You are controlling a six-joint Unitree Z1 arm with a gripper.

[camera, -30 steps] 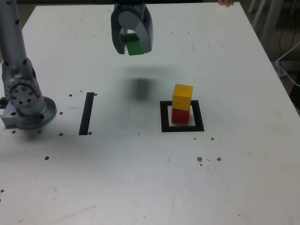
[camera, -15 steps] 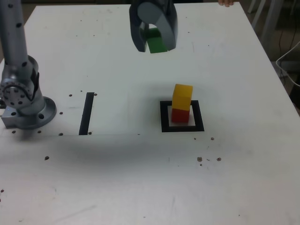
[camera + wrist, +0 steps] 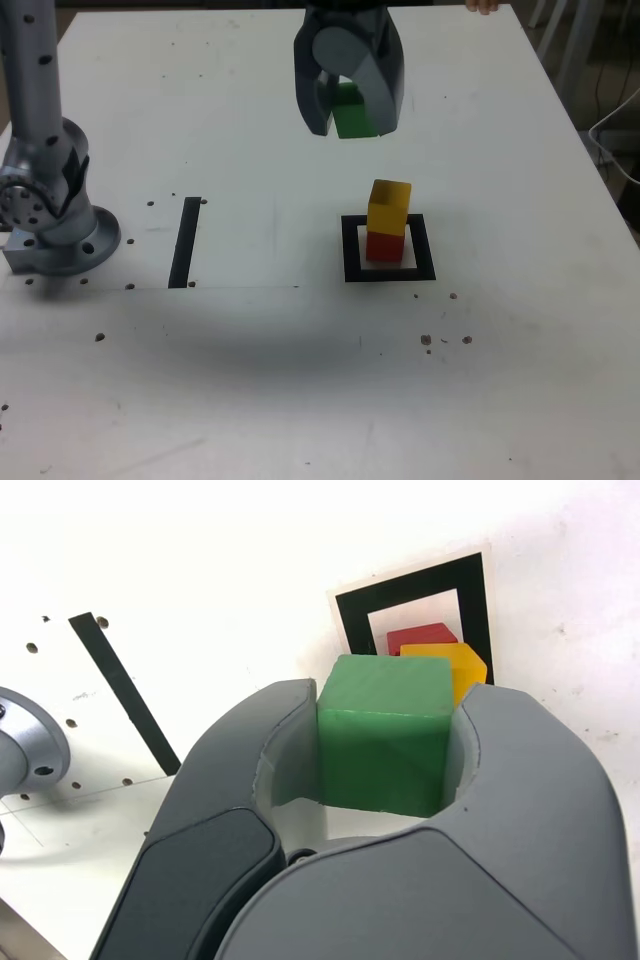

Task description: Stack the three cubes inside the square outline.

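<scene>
Gripper (image 3: 350,115) is clamped on the green cube (image 3: 352,112), jaws pressed against two opposite faces; wrist view shows the same green cube (image 3: 385,730) seated between both pads, top face and one side face exposed. It hangs in the air above the white table (image 3: 300,380), over the far half, slightly to the exterior view's left of the stack and farther back. Not touching anything below.

Surroundings: arm base (image 3: 50,215) sits at the exterior view's left edge, well apart from the stack. A thin black strip (image 3: 185,241) lies flat between the base and the square outline, running near-to-far. Small dark specks and holes are scattered over the table, mostly near the base and just near-right of the outline. A bit of a person's hand (image 3: 483,6) shows at the far edge, far right. Nothing stands between the gripper and the stack.

Square outline (image 3: 389,248): thick black frame, white centre, right of table middle. The red cube (image 3: 385,246) sits inside it on the white centre. The yellow cube (image 3: 389,207) rests on top of the red one, twisted a little relative to it, so corners don't line up. In the wrist view the outline (image 3: 420,585) shows past the green cube, with the red cube (image 3: 420,637) and yellow cube (image 3: 455,667) partly hidden behind it.
</scene>
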